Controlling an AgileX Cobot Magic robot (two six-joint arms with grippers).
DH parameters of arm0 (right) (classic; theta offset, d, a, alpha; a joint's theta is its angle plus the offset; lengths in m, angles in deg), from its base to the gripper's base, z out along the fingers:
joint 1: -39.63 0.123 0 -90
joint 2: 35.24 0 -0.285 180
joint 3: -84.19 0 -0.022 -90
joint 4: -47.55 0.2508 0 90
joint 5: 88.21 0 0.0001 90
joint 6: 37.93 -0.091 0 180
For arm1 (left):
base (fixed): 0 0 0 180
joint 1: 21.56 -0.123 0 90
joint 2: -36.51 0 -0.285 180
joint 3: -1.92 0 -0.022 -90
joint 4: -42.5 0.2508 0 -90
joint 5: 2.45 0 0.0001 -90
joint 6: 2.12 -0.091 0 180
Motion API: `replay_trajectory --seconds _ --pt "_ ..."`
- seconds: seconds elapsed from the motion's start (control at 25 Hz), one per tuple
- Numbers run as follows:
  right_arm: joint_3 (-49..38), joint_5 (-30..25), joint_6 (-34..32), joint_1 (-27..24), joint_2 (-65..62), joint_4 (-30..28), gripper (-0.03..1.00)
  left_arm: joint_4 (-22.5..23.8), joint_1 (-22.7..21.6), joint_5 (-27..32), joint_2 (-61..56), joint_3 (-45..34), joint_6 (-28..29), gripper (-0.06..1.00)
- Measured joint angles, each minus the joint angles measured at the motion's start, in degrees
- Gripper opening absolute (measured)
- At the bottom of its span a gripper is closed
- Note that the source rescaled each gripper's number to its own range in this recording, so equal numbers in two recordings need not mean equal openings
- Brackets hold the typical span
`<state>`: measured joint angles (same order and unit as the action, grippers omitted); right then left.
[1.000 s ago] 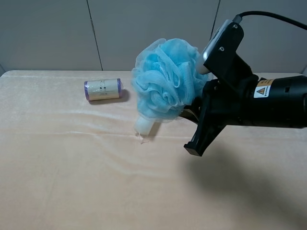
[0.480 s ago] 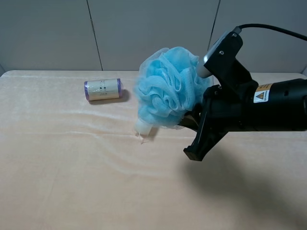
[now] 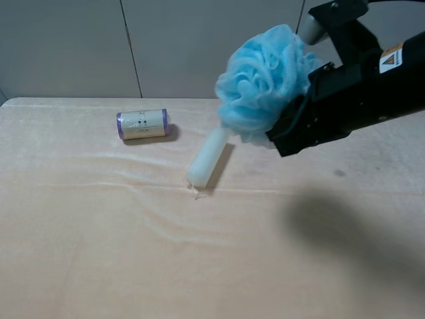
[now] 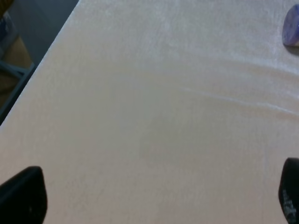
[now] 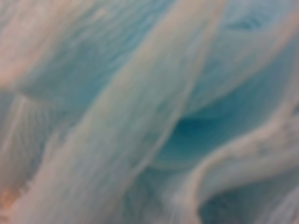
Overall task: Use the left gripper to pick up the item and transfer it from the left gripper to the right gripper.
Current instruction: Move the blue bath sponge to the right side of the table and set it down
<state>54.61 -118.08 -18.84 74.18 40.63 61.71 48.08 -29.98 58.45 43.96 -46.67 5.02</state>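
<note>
The item, a fluffy light-blue mesh pouf (image 3: 267,83), hangs in the air over the table's back right. My right gripper (image 3: 284,125), on the black arm with the yellow warning label, is shut on its right underside; the fingertips are buried in the mesh. The right wrist view is filled by blurred blue mesh (image 5: 149,112). My left gripper (image 4: 154,196) is out of the exterior view. In the left wrist view its two fingertips (image 4: 21,193) stand wide apart, open and empty, above bare cloth.
A pale cream cylinder (image 3: 207,158) lies on the cream-clothed table (image 3: 99,232) below and left of the pouf. A purple-ended labelled roll (image 3: 142,123) lies at the back left and shows at the edge of the left wrist view (image 4: 292,25). The table's left edge drops off (image 4: 28,79).
The right arm has lifted the pouf up and to the right, uncovering the whole cream cylinder. The roll and cylinder have not moved.
</note>
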Motion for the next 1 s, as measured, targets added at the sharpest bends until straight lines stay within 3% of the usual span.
replay_trajectory --seconds 0.2,0.48,1.0 --pt "2.67 -6.84 -12.40 -8.85 0.23 -11.54 0.00 0.00 -0.34 0.00 0.00 0.00 0.00 1.00" --pt "2.86 -10.60 -14.72 -20.29 7.93 -13.06 0.00 0.00 -0.34 0.00 0.00 0.00 0.00 1.00" --pt "2.86 -4.45 -14.79 -21.59 24.22 -11.88 0.00 0.00 -0.34 0.00 0.00 0.00 0.00 1.00"
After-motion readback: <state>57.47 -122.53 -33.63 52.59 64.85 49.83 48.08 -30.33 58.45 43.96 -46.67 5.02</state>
